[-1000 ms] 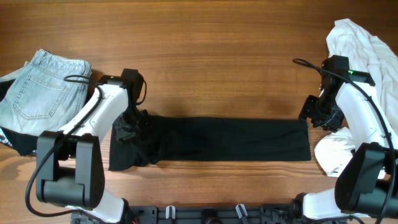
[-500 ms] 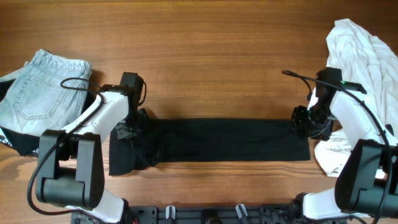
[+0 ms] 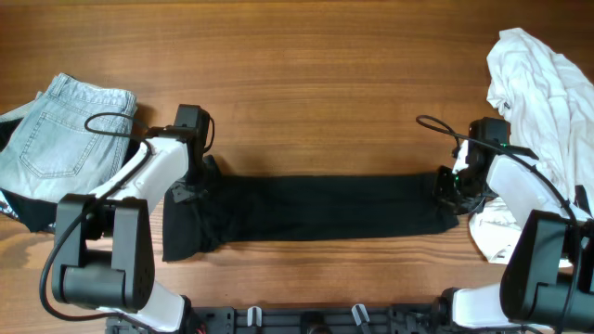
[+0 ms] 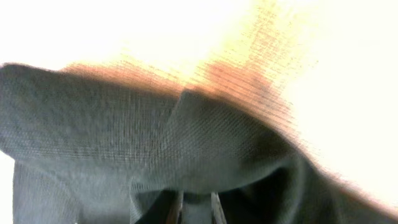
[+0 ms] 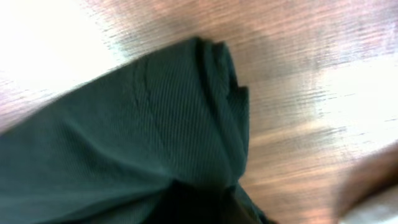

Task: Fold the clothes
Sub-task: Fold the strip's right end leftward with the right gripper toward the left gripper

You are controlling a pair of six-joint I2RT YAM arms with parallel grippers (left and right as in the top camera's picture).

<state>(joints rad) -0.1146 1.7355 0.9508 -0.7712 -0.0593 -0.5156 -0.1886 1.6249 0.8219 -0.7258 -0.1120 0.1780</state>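
Note:
A long black garment [image 3: 325, 209] lies stretched left to right across the wooden table. My left gripper [image 3: 190, 193] is at its bunched left end. In the left wrist view the two fingertips [image 4: 196, 211] stand close together with dark cloth [image 4: 124, 124] pinched between them. My right gripper [image 3: 449, 192] sits on the garment's right end, which is drawn in slightly. In the right wrist view the fabric [image 5: 137, 124] gathers into a fold that runs down into the dark jaws [image 5: 205, 208]; the fingers themselves are hidden in shadow.
Folded light-blue jeans [image 3: 65, 139] lie at the far left over a dark item [image 3: 28, 213]. A crumpled white garment [image 3: 543, 83] fills the back right, and more white cloth [image 3: 497, 232] lies beside the right arm. Bare wood runs along the back of the table.
My right gripper moved left onto the garment's right end and is closing there, drawing that corner in. My left gripper shifted slightly toward the back, still at the bunched left end.

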